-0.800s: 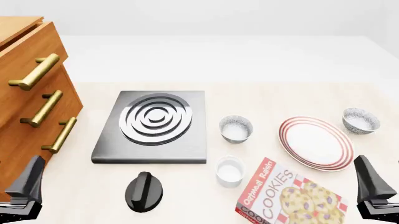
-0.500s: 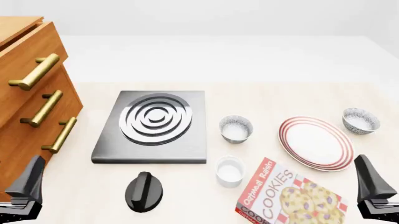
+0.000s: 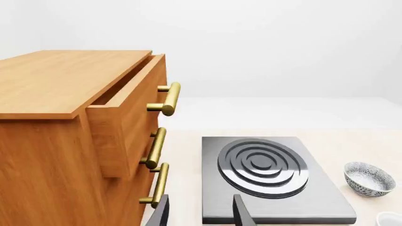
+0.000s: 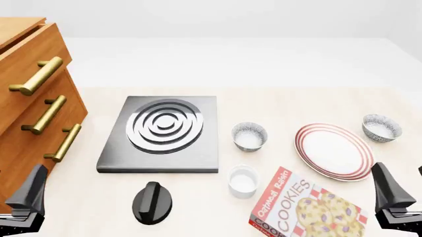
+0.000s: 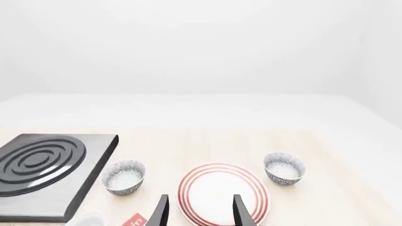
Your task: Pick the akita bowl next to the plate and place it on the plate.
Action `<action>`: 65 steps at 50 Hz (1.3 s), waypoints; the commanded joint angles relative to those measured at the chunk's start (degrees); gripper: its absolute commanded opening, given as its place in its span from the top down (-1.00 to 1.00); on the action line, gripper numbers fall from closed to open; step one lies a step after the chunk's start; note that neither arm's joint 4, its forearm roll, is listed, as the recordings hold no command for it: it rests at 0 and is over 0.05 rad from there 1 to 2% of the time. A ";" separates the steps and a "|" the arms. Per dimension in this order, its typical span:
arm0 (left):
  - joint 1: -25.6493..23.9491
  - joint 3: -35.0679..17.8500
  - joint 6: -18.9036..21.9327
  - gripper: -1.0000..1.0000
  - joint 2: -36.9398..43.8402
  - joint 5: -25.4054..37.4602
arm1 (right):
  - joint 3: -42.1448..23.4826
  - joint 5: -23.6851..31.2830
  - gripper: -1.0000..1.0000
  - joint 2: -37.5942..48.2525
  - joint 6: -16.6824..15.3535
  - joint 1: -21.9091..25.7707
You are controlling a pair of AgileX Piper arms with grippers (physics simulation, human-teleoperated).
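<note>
- The right gripper [image 4: 402, 207] sits a touch further left and closer to the plate [image 4: 334, 150] than it did a moment ago; it is the only thing that has shifted, and only slightly.
- I judge this the very start of the reach: nothing is grasped, and the gripper is still well short of either bowl.
- Its fingers [image 5: 241, 213] are spread apart with nothing between them, and through the wrist camera the plate shows in the gap.
- The left gripper [image 4: 23, 205] has not moved compared with the earlier frames; its fingers [image 3: 242, 214] are also spread and empty, far from the plate, on the other side of the hob [image 4: 162, 132].
- Two speckled bowls flank the plate. One bowl [image 4: 380, 127] lies just beside the plate's far right rim, apart from it; the other bowl [image 4: 249, 136] stands to the plate's left, between plate and hob, with a wider gap.
- The right-hand bowl looks closer to the plate, so I take it as the target; it is upright and untouched in every frame.
- The white cup [image 4: 242, 180] and cookie box [image 4: 307, 207] on the near side of the plate are unchanged.
</note>
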 commanded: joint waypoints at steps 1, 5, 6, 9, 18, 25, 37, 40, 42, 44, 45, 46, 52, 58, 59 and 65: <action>0.00 0.00 0.00 -1.00 0.00 0.00 | -1.42 -2.21 -1.00 4.12 1.20 -0.44; 0.00 0.00 0.00 -1.00 0.00 0.00 | -2.62 -4.90 -1.00 8.93 2.24 -1.01; 0.00 0.00 0.00 -1.00 0.00 0.00 | -3.41 -5.20 -1.00 10.13 2.29 -1.05; 0.00 0.00 0.00 -1.00 0.00 0.00 | -3.61 -6.69 -1.00 12.34 2.27 -1.21; 0.00 0.00 0.00 -1.00 0.00 0.00 | -7.81 -10.69 -1.00 24.19 2.82 -2.88; 0.00 0.00 0.00 -1.00 0.00 0.00 | -9.96 -15.32 -1.00 33.26 1.73 -3.75; 0.00 0.00 0.00 -1.00 0.00 0.00 | -13.01 -24.76 -1.00 48.63 0.43 -6.18; 0.00 0.00 0.00 -1.00 0.00 0.00 | -14.31 -24.85 -1.00 50.43 -0.04 -6.89; 0.00 0.00 0.00 -1.00 0.00 0.00 | -13.97 -27.16 -1.00 52.84 -0.55 -6.95; 0.00 0.00 0.00 -1.00 0.00 0.00 | -14.08 -27.94 -1.00 53.87 -1.04 -7.34; 0.00 0.00 0.00 -1.00 0.00 0.00 | -15.13 -28.83 -1.00 56.17 -0.82 -7.96; 0.00 0.00 0.00 -1.00 0.00 0.00 | -15.63 -28.86 -1.00 56.59 -1.46 -8.61; 0.00 0.00 0.00 -1.00 0.00 0.00 | -18.54 -28.52 -1.00 59.58 -2.08 -10.35; 0.00 0.00 0.00 -1.00 0.00 0.00 | -20.93 -27.58 -1.00 61.81 -3.18 -12.20; 0.00 0.00 0.00 -1.00 0.00 0.00 | -21.64 -27.40 -1.00 62.40 -3.29 -12.85; 0.00 0.00 0.00 -1.00 0.00 0.00 | -24.05 -26.89 -1.00 64.51 -4.18 -14.46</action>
